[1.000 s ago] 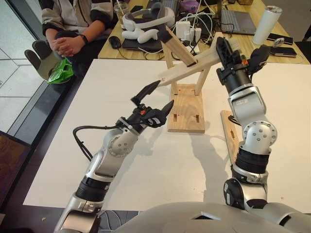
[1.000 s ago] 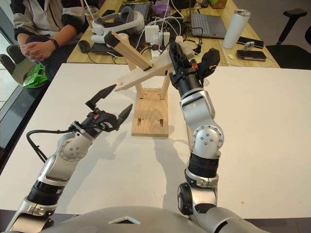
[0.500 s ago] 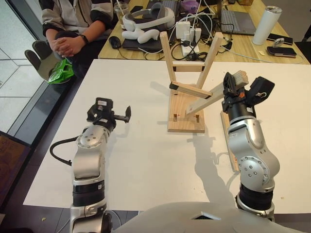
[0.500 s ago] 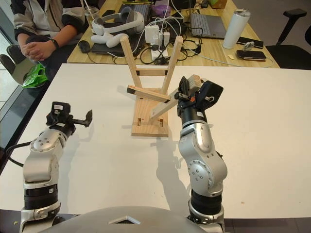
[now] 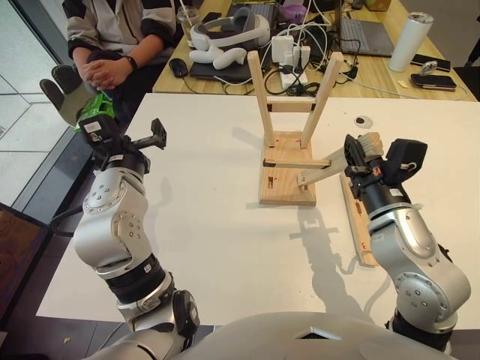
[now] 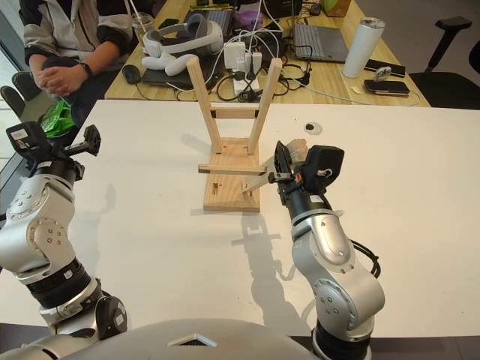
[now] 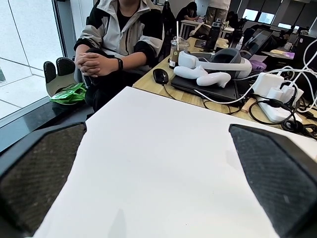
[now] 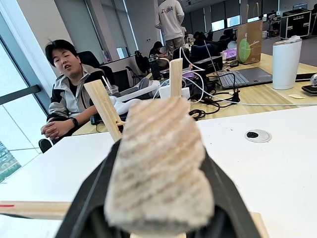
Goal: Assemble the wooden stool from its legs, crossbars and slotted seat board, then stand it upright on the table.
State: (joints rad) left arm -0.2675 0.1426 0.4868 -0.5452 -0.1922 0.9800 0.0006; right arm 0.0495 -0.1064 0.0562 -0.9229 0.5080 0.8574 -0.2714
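The slotted seat board (image 5: 288, 187) lies flat mid-table. Two legs (image 5: 259, 94) stand up from its far end, joined by a crossbar (image 5: 291, 106). My right gripper (image 5: 352, 154) is shut on the thick end of another wooden leg (image 5: 324, 166). That leg slants down toward the board's near end, and a thin crossbar (image 5: 286, 163) sticks out from it to the left. In the right wrist view the leg's end grain (image 8: 158, 168) sits between the fingers. A further wooden leg (image 5: 355, 223) lies on the table under my right arm. My left gripper (image 5: 124, 136) is open and held up near the table's left edge.
A desk behind the table carries a headset (image 5: 225, 34), cables, a laptop and a white tumbler (image 5: 411, 37). A person sits at the back left, hands folded. A small round grommet (image 5: 363, 120) is set in the tabletop right of the stool.
My right gripper has swung the held leg down from above the stool to just over the seat board. My left arm has drawn back to the left, away from the stool.
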